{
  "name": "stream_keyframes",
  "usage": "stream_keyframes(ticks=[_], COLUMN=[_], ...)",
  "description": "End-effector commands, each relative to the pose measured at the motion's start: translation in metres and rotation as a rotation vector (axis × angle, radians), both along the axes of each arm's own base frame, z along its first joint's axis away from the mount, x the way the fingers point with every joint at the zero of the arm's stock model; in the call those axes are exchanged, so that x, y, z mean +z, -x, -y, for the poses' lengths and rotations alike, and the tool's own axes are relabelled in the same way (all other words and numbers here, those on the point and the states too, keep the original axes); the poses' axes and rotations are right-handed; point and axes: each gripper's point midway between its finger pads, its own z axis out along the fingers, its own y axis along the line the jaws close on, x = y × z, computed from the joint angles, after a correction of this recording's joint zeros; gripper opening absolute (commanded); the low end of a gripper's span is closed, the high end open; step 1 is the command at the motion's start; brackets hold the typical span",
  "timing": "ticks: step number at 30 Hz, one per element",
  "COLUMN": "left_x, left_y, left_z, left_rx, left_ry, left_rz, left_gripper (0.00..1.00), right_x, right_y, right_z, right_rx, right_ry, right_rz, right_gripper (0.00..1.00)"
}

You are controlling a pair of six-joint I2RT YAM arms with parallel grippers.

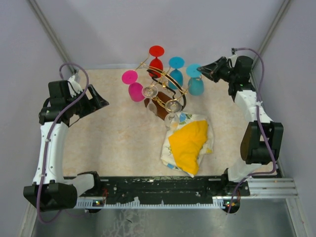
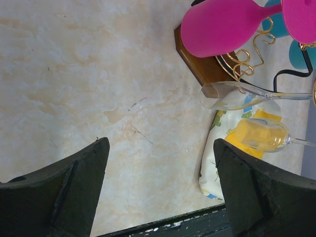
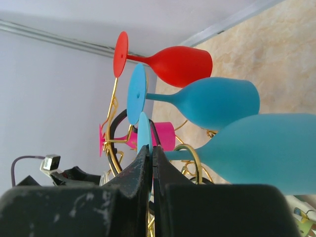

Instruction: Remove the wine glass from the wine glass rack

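Observation:
The wine glass rack (image 1: 165, 85) is a gold wire stand on a dark brown base (image 1: 152, 105) at the back middle of the table. Upside down on it hang a red glass (image 1: 156, 57), a blue glass (image 1: 175, 69), a light blue glass (image 1: 195, 83), a pink glass (image 1: 133, 86) and two clear glasses (image 1: 149, 92). My right gripper (image 3: 152, 153) is shut on the thin foot (image 3: 143, 129) of the light blue glass (image 3: 266, 148), whose stem lies in a gold hook (image 3: 195, 160). My left gripper (image 2: 160, 148) is open and empty over bare table, left of the rack.
A crumpled white and yellow cloth (image 1: 190, 143) lies just in front of the rack, also in the left wrist view (image 2: 222, 163). Grey walls close in the table's back and sides. The black rail (image 1: 158, 185) with the arm bases runs along the near edge.

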Motion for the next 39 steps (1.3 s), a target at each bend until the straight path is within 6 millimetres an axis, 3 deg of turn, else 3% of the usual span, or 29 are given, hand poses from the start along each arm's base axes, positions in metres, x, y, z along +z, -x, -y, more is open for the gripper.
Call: stream_keyframes(ticks=[1,10,22,27,31,37,39], left_x=[0.002,0.000,-0.001,-0.002,-0.002,-0.003,-0.004], left_y=[0.005,0.007,0.011,0.010,0.009,-0.001,-0.007], left_z=[0.000,0.001,0.000,-0.002,-0.004,-0.007,-0.015], left_rx=[-0.011,-0.018,-0.016,-0.010,-0.006,0.012,0.046], left_ry=[-0.021,-0.017,-0.026,-0.041,-0.047,-0.051,-0.078], left_rz=[0.017,0.014,0.016,0.016,0.015,0.022,0.021], left_gripper=[0.92,0.92,0.93,0.93,0.93,0.93,0.92], right_x=[0.039,0.033,0.022,0.000,-0.018,-0.050,-0.055], right_y=[0.006,0.057,0.108,0.122,0.127,0.122,0.112], right_z=[-0.018,-0.020,0.027,0.064,0.109,0.169,0.176], right_rx=[0.057,0.078,-0.017,-0.120,-0.290,-0.468,-0.496], right_ry=[-0.001,0.036,0.145,0.298,0.486,0.791,0.967], right_rz=[0.130,0.104,0.031,-0.086,-0.196,-0.445,-0.516], right_gripper=[0.00,0.00,0.00,0.00,0.00,0.00,0.00])
